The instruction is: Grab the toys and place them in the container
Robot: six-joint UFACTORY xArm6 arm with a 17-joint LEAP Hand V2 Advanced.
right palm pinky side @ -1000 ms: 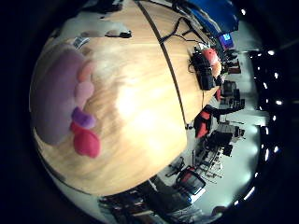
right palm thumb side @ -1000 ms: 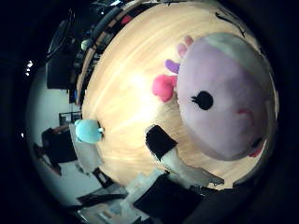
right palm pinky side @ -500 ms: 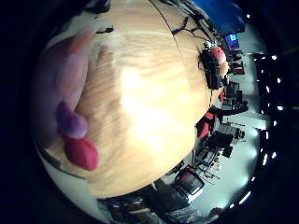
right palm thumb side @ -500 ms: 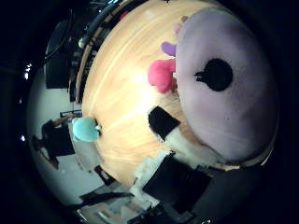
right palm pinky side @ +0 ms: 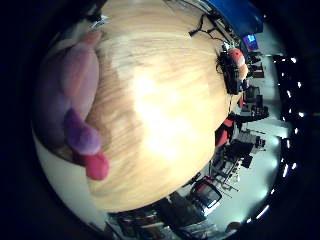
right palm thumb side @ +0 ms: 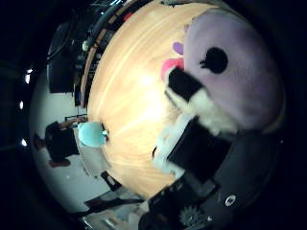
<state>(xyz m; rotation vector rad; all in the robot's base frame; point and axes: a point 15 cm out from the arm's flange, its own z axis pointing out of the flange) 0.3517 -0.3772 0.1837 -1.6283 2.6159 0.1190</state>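
Note:
A large lilac plush toy (right palm thumb side: 240, 67) with a black eye and pink and purple parts lies on the wooden table (right palm thumb side: 129, 86) and fills much of the right thumb side palm view, close to the palm. My hand (right palm thumb side: 197, 144) is over it, and a white finger with a black tip (right palm thumb side: 182, 86) is curled against the plush's face.
A teal thing (right palm thumb side: 91, 134) stands on the table, near its edge. A red thing (right palm pinky side: 228, 58) sits on black gear at the far side of the table (right palm pinky side: 170, 100). Chairs and room clutter lie beyond the table.
The plush has grown larger in the thumb side view as the palm came closer. The finger has curled in from the edge until its tip lies on the plush.

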